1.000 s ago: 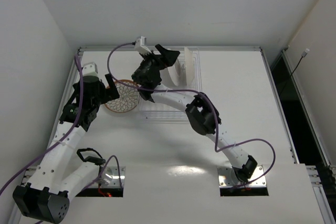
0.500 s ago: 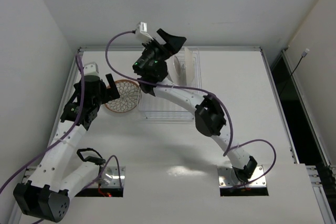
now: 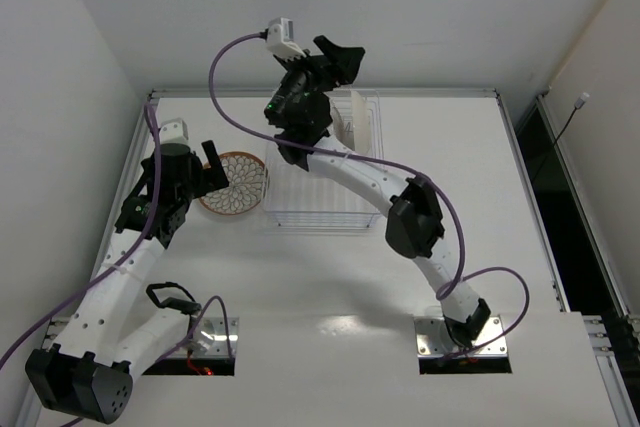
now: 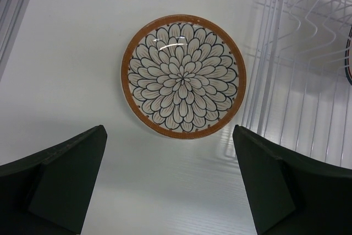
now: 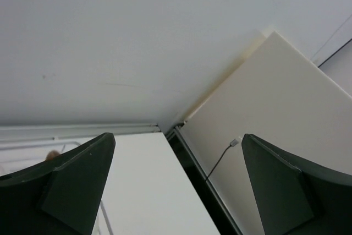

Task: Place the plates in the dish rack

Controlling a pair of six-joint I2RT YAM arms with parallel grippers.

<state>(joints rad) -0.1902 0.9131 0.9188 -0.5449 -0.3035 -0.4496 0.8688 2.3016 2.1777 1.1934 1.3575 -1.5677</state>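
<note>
Brown-petalled plate (image 4: 183, 76) lies flat beside dish rack (image 4: 273, 53) edge; both jaws gape empty.

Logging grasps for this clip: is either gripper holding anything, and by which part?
Nothing is held. The left gripper hangs open above the petal plate lying on the table; the right gripper is open, empty.

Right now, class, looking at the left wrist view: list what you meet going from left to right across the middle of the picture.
Bare table → petal-pattern plate lying flat → dish rack wires → dark rim of another plate inside the rack, cut off by the right edge.
</note>
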